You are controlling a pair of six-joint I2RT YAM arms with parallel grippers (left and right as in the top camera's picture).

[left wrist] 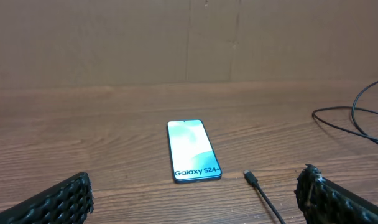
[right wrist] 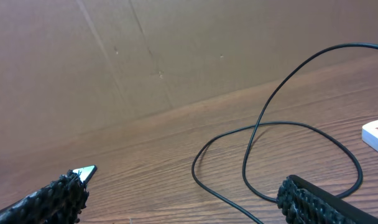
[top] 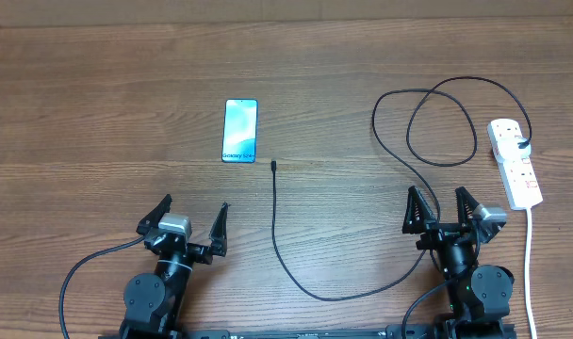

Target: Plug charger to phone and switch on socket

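Note:
The phone (top: pixel 239 130) lies flat on the wooden table, screen lit light blue, its "Galaxy" end toward me; the left wrist view shows the phone (left wrist: pixel 193 151) straight ahead. The charger (top: pixel 296 273) is a thin black cable; its connector tip (top: pixel 273 166) rests just right of the phone's near end, connector tip (left wrist: pixel 250 177). The cable loops right to a black plug (top: pixel 522 143) seated in the white socket (top: pixel 515 162) at far right. My left gripper (top: pixel 194 215) stands open near the front edge, below the phone. My right gripper (top: pixel 441 203) stands open, left of the socket.
A white lead (top: pixel 530 264) runs from the socket toward the front edge beside my right arm. The charger's loops (right wrist: pixel 263 149) lie ahead of the right gripper. A brown cardboard wall (left wrist: pixel 189 43) backs the table.

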